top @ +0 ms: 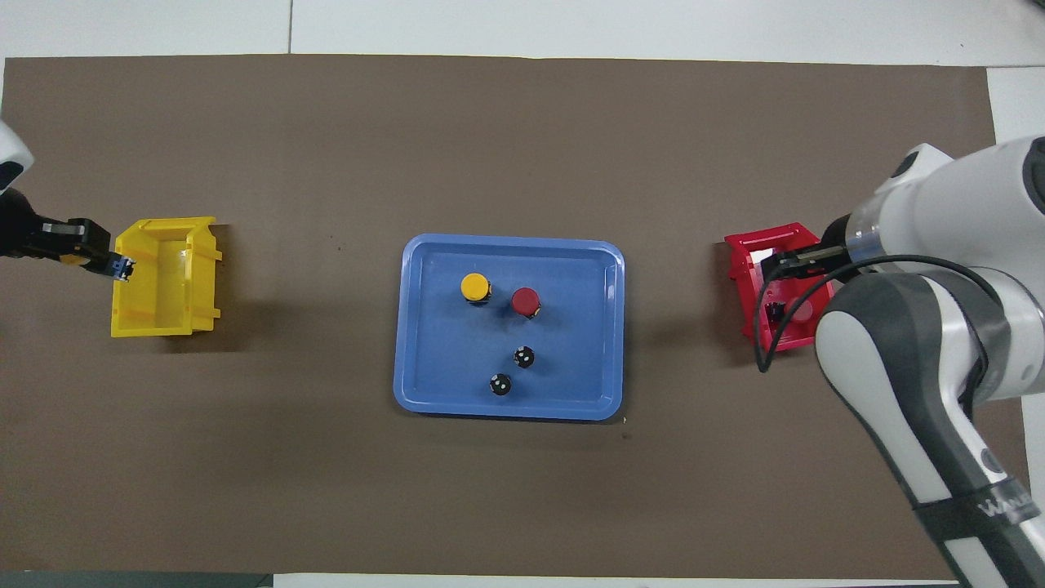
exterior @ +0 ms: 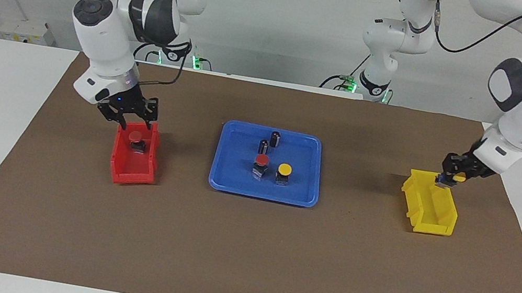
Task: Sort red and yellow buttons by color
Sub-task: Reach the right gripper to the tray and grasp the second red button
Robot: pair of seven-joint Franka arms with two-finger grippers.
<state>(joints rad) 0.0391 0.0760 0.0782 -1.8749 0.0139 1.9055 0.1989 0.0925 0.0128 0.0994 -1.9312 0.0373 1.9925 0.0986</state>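
**One button binned, one at the rim, two left on the tray**

The right gripper (exterior: 127, 116) hangs just over the red bin (exterior: 131, 175), which sits toward the right arm's end of the bench. Its fingers are spread wide and hold nothing. A red-capped button (exterior: 136, 139) stands inside that bin directly under them, so this reads as a drop just made: the spread fingers are what lets the button sit free.

At the left arm's end of the bench, the left gripper (exterior: 448, 179) is at the rim of the yellow bin (exterior: 432, 217) on the side away from the tray. It is closed around a yellow-capped button (exterior: 458, 177), whose cap shows beside the fingers. The button is carried over the bin's edge rather than its middle, so I judge the release is not yet due. The overhead view shows nothing on the bin's floor.

In the middle of the bench lies the blue tray (top: 424, 392). On it stand one red button (top: 526, 301) and one yellow button (top: 474, 287), side by side and just apart, upright with caps up, which leaves each free to be pinched from above. Two dark capless cylinders (top: 512, 370) stand on the tray nearer the robots; they match neither colour and likely stay put.

By my reckoning the sort is about halfway.
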